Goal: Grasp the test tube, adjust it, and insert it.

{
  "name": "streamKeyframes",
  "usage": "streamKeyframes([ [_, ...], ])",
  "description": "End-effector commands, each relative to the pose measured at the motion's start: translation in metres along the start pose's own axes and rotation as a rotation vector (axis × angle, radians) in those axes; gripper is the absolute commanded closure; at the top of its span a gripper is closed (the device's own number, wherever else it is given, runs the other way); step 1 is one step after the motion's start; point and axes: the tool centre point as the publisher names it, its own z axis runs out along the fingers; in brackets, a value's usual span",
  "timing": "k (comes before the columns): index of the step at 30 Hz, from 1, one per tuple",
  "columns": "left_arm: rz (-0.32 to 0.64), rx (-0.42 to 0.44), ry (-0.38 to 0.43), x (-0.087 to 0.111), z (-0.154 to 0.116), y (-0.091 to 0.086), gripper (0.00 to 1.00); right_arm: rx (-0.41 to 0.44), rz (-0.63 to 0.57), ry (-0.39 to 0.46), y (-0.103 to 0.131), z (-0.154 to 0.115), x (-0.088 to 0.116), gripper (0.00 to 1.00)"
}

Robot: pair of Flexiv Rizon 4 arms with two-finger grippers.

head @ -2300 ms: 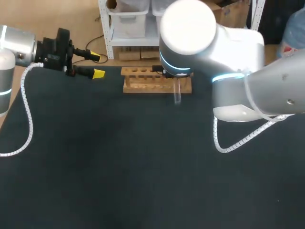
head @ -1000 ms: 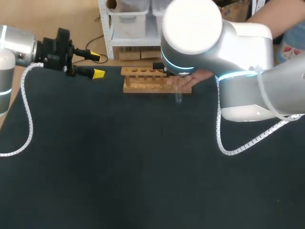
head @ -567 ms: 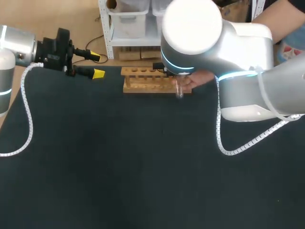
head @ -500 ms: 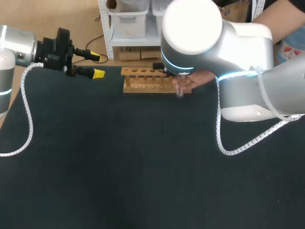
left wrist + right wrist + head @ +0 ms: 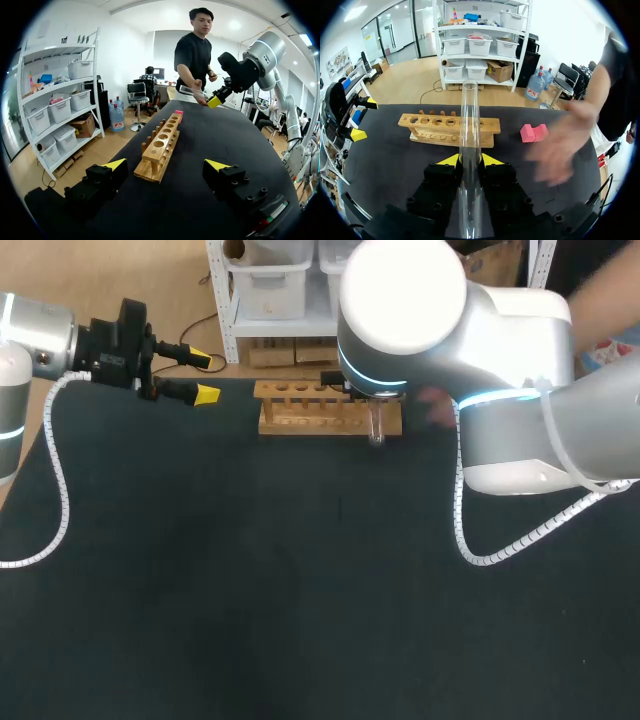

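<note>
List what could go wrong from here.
1. A person's hand is over the table, close beside the right claw. A move of the arm could strike it.
2. The test tube sticks far out ahead of the claw. If its end meets the wooden rack off a hole, it might tilt, slip or crack.
3. The rack stands near the table's far edge, so a missed insert could push it.
</note>
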Motion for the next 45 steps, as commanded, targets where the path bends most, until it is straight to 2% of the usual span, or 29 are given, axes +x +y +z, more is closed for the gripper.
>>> streamKeyframes([
  [1, 0.002, -0.001, -0.002, 0.001, 0.000, -0.001, 0.00, -0.001, 0.001, -0.005, -0.001, 0.000, 0.001, 1.00],
  [6, 0.002, -0.001, -0.002, 0.001, 0.000, -0.001, 0.00, -0.001, 0.001, -0.005, -0.001, 0.000, 0.001, 1.00],
  [14, 0.002, -0.001, -0.002, 0.001, 0.000, -0.001, 0.00, 0.034, 0.011, -0.009, 0.010, 0.027, 0.010, 1.00],
  [23, 0.002, -0.001, -0.002, 0.001, 0.000, -0.001, 0.00, 0.024, 0.057, -0.021, 0.012, 0.047, 0.018, 1.00],
  [45, 0.002, -0.001, -0.002, 0.001, 0.000, -0.001, 0.00, 0.000, 0.040, -0.001, 0.012, 0.085, 0.003, 1.00],
])
